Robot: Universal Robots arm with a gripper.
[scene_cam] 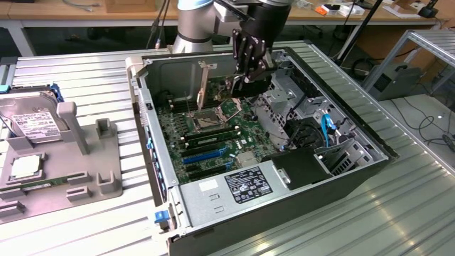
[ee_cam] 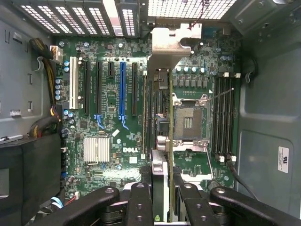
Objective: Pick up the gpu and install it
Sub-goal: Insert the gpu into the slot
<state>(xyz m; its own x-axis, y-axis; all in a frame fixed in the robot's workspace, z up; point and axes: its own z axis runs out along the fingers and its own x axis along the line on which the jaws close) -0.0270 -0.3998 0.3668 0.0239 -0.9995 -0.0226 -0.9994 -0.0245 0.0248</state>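
The black claw point(ee_cam: 162, 190) is clamped on the thin black circuit-card gpu point(ee_cam: 157, 117), held edge-on above the green motherboard point(ee_cam: 108, 117). The card looks light, stiff and fragile, so it is best held by its bare edges.

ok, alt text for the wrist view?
Gripper holds the gpu edge-on above a green motherboard inside an open computer case, silver bracket toward the vented rear wall. The card hangs between the expansion slots and the empty CPU socket.

Exterior view: high, oblique, across the ribbed silver metal bench point(scene_cam: 398, 202). Wrist view: close, straight down onto the green motherboard point(ee_cam: 136, 137) point(scene_cam: 170, 114), which both share.
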